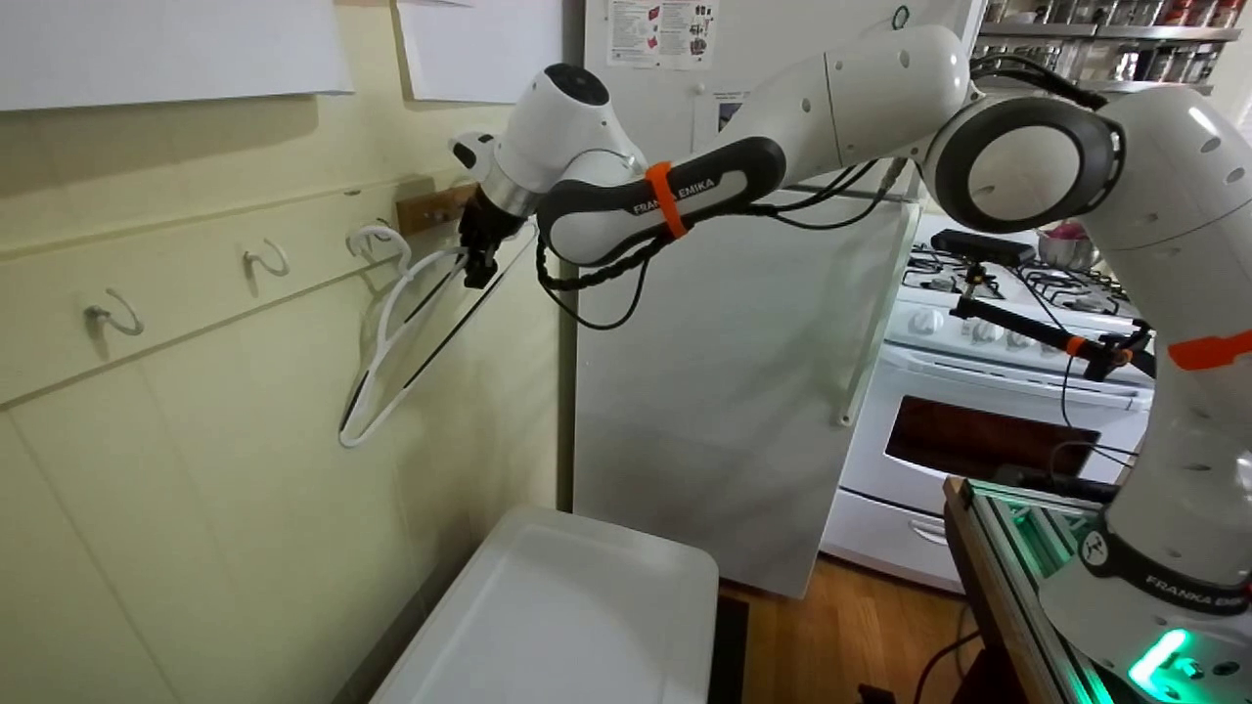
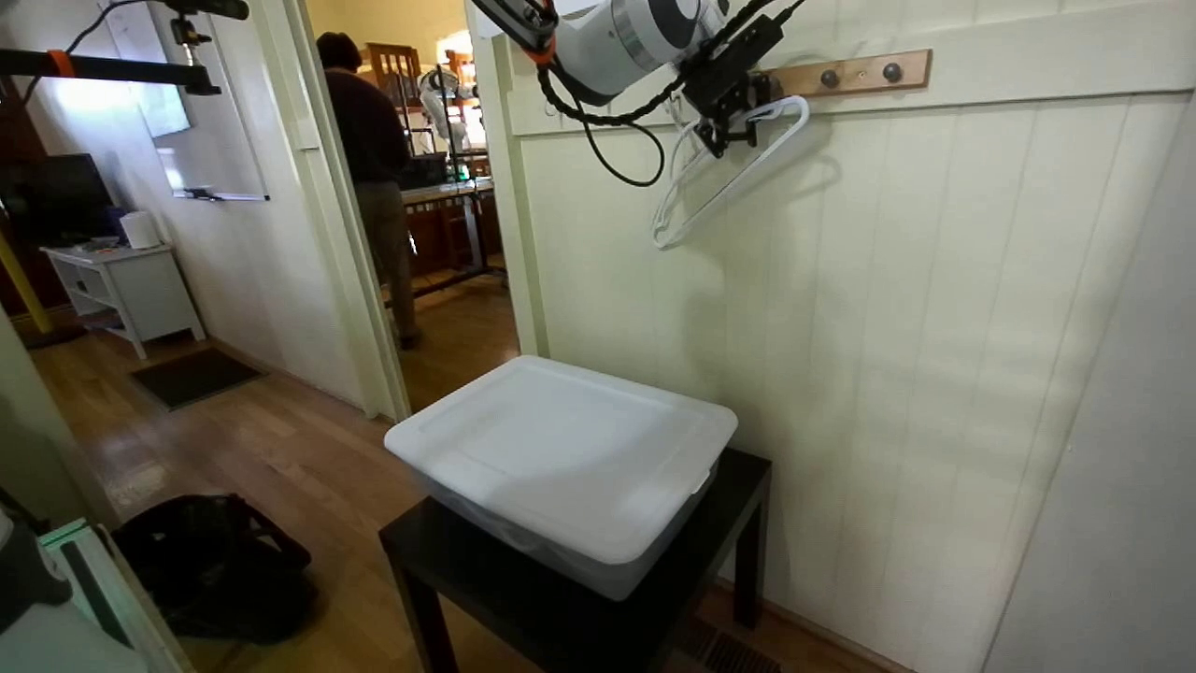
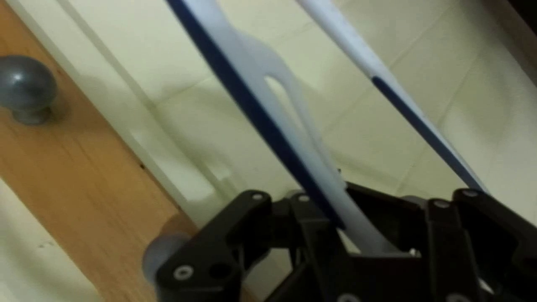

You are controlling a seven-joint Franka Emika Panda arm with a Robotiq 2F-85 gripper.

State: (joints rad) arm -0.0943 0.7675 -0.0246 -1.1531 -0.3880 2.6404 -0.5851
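Black two-finger gripper (image 1: 477, 269), closest in the wrist view, jaws narrow, clamped on a white plastic clothes hanger (image 3: 251, 79) with dark strips along its bars. Landmark is the brown wooden peg rail (image 2: 860, 73) with dark round knobs: gripper just beside it, hanger tilted just below its end, in front of the cream panelled wall (image 2: 934, 280). Curved pale metal wall hooks (image 1: 96, 315) line the cream board (image 1: 186, 284) off that end; from here I can't tell if the hanger's own hook touches one. White robot arm (image 1: 890, 88) extends to the rail from the room side. Well below the rail, grey plastic tub (image 2: 570, 449) with a white lid, resting on a black table (image 2: 458, 551). Off the rail's opposite end, tall grey refrigerator (image 1: 704, 391). Person in a dark top (image 2: 369, 140), back turned, stands well apart from the rail.
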